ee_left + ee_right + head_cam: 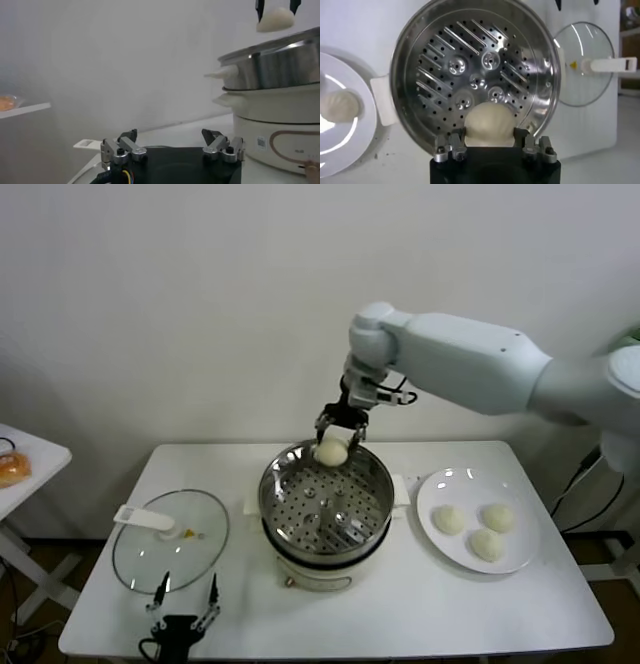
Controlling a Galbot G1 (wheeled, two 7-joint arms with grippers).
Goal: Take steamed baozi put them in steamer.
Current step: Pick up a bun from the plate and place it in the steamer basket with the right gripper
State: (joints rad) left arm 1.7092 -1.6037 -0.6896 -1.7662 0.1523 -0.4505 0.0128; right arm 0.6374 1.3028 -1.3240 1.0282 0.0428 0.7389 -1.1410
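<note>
Right tool (333, 436) grips my baozi (332, 451) over the steamer's (325, 506) far rim, mid-frame; left tool (183, 596) waits open, bottom left.

The light is bright and even, with soft shadows. Glare shines on the steamer (325, 509) and plate (432, 529). The left wrist view looks hazy.

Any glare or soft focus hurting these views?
Head view: bright ceiling reflections on the plate rim and glass lid. Left wrist view: background hazy, left end effector sharp, steamer wall streaked with highlights. Right wrist view: specular spots on the steamer tray; held baozi reads clearly in the right end effector.
</note>
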